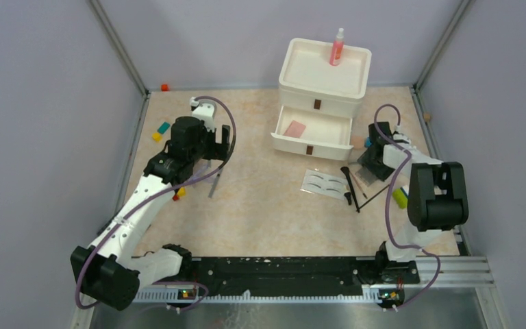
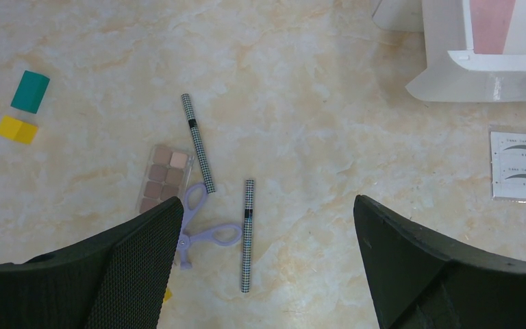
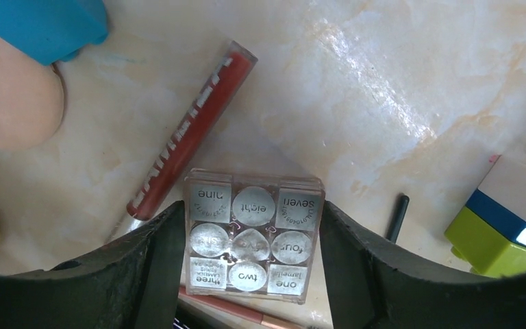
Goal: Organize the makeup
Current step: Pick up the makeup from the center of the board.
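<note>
Checked pencil (image 2: 247,236) — silver-spotted clear palette (image 3: 253,236)

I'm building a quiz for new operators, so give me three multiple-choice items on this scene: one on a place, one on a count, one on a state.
1. Where does the spray bottle stand?
A) in a basket
B) on top of the drawer unit
C) on a wall shelf

2. How many silver pans does the clear case hold?
A) six
B) nine
C) twelve

3. How is the lower drawer?
A) pulled open
B) pushed shut
C) lifted out and upside down

Answers:
1. B: the top view shows it upright on the unit's top tray.
2. B: the right wrist view shows three rows of three.
3. A: its inside shows, with the pink pad lying in it.
</note>
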You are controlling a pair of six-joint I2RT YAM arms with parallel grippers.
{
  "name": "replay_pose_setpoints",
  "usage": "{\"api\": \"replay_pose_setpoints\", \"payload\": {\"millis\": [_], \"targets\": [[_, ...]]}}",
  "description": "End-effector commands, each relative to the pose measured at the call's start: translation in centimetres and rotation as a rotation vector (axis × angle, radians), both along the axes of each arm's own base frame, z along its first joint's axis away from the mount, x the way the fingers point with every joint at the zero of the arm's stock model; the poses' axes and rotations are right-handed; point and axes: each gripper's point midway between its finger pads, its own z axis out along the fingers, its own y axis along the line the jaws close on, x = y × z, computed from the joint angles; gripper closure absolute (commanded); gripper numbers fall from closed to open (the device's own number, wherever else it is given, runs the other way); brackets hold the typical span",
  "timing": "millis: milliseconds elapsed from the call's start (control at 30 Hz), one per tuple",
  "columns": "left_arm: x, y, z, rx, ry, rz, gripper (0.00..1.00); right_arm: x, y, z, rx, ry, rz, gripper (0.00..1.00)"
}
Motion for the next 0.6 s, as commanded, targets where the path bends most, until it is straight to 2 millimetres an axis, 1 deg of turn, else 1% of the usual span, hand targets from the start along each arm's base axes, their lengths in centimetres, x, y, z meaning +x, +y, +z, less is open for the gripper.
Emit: {"api": "replay_pose_setpoints", "payload": {"millis": [0,133,267,333,400,467,567], "targets": [[0.3,0.3,1.4,-0.008,-0.061,0.004,0.01,0.2,-0.7,3.1,-0.015,-0.127,-0.026,0.50],[0.3,0.3,1.3,-0.008,-0.058,0.006,0.01,0.2,-1.6,7.2,-0.072,-0.239,-0.014,0.58],[0.4,0.4,1.3,-0.010,-0.058,0.006,0.01,0.0,-2.9,11.1,-0.162,-0.300,0.010,0.60],[0.4,0.4,1.2,-0.011,-0.056,0.006,0.01,0.1,-3.1,13.0,-0.198,-0.327,0.061,0.61],[0.4,0.3,1.2,-0.012,-0.054,0.004,0.01,0.6,-2.3,15.3,-0.192,-0.389,0.139,0.63],[0.4,0.3,1.1,-0.013,-0.053,0.002,0.01,1.0,-1.2,17.2,-0.157,-0.451,0.199,0.69],[0.4,0.3,1.2,-0.015,-0.054,0.004,0.01,1.9,1.9,20.4,-0.077,-0.574,0.332,0.72]]}}
